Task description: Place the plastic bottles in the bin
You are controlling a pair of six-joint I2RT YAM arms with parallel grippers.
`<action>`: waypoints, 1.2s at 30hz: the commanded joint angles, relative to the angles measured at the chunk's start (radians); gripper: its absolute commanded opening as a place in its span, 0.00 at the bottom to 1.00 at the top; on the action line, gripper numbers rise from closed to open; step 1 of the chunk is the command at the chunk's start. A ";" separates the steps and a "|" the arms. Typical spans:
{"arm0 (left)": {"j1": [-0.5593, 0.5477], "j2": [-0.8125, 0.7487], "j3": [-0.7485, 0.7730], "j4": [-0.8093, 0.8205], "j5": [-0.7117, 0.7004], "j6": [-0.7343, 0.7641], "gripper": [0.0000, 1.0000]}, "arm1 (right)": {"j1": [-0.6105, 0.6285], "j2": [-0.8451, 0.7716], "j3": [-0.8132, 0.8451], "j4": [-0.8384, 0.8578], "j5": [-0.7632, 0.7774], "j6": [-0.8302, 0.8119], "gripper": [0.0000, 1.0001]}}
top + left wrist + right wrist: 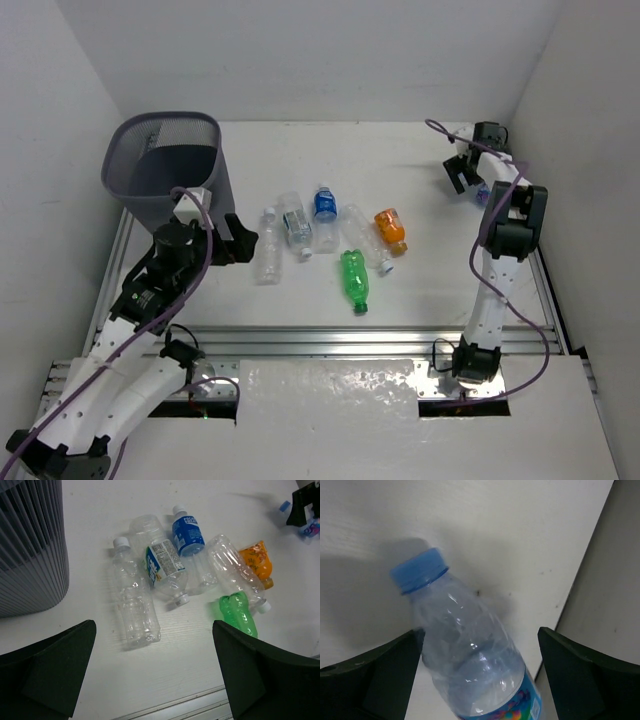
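Observation:
The dark mesh bin (165, 165) stands at the back left. Several plastic bottles lie mid-table: clear ones (134, 605), one with a white label (162, 565), a blue-labelled one (187, 535), an orange one (257, 562) and a green one (237, 615). My left gripper (152, 645) hovers open just short of the nearest clear bottle, with nothing between its fingers. In the far right corner, my right gripper (479, 645) is open around a clear blue-capped bottle (470, 655). Its left finger (380, 675) is close against the bottle and its right finger (585, 675) stands apart.
White walls enclose the table on three sides, and the right wall (610, 580) is close beside the blue-capped bottle. An aluminium rail (350, 340) runs along the near edge. The bin wall (30, 545) rises just left of my left gripper.

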 commanded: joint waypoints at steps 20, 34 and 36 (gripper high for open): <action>-0.013 0.043 0.087 0.151 0.428 -0.073 1.00 | 0.429 -0.796 -0.719 0.290 -0.436 0.693 0.08; -0.217 0.085 -0.140 0.911 0.788 -0.342 1.00 | 0.769 -1.278 -1.141 1.229 -0.908 1.512 0.05; -0.291 0.120 -0.120 0.894 0.751 -0.302 1.00 | 0.805 -1.291 -1.130 1.255 -0.902 1.537 0.05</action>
